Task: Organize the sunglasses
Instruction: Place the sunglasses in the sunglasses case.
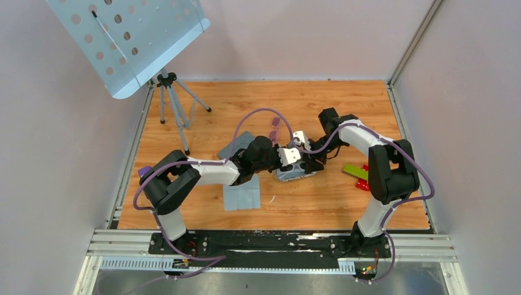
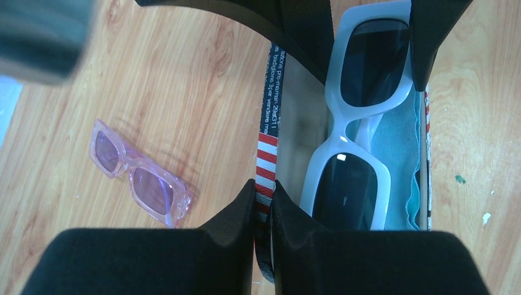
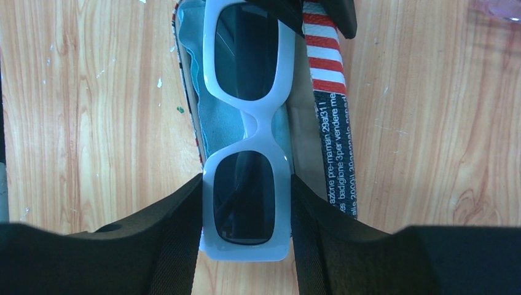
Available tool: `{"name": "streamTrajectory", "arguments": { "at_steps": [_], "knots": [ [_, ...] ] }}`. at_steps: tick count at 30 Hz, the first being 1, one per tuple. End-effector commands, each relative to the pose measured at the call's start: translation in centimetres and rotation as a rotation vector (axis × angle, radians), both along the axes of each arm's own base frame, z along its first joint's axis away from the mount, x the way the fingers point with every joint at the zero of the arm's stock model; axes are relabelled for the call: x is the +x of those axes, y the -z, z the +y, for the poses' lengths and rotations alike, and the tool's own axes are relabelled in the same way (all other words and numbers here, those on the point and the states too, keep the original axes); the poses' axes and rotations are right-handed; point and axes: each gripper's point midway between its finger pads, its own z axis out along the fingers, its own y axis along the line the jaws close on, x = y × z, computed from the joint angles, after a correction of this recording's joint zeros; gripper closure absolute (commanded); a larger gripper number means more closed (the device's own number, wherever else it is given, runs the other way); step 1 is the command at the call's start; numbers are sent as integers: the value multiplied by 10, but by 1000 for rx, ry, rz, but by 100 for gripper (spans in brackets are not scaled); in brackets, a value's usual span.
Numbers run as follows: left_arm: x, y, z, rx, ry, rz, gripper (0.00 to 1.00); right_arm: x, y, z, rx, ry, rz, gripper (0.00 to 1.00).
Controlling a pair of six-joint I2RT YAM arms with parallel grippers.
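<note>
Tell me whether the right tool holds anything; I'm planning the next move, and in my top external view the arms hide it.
Observer: Yes. The right tool is clamped on chunky white plastic sunglasses with dark lenses.
Operator: Where are they?
Observer: Lengthwise in the open flag-patterned oblong case, over its teal cloth lining. I cannot tell whether they rest on it.
Operator: And the left tool?
Observer: The left tool pinches that case's striped lid edge.

In case [image 2: 268, 141], larger pair [image 2: 359, 123]; sunglasses [image 2: 138, 175] beside
</note>
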Motion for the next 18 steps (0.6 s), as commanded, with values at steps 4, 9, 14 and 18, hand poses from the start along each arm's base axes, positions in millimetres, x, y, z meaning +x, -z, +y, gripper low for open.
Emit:
{"name": "streamTrajectory", "arguments": {
  "at_steps": [4,9,14,18],
  "knots": [
    [0,-26,-18,-104,43,-22,100,-10,14,2,-19,-39,-17,53],
    [-3,-20,-21,-113,55,4,100,-7,9,6,4,-17,-37,47],
    [-5,-16,-23,-125,57,25,100,-15,-9,10,50,-3,-43,37],
    [-4,-16,-26,-138,57,32,100,-22,-19,9,66,5,-60,33]
  ]
}}
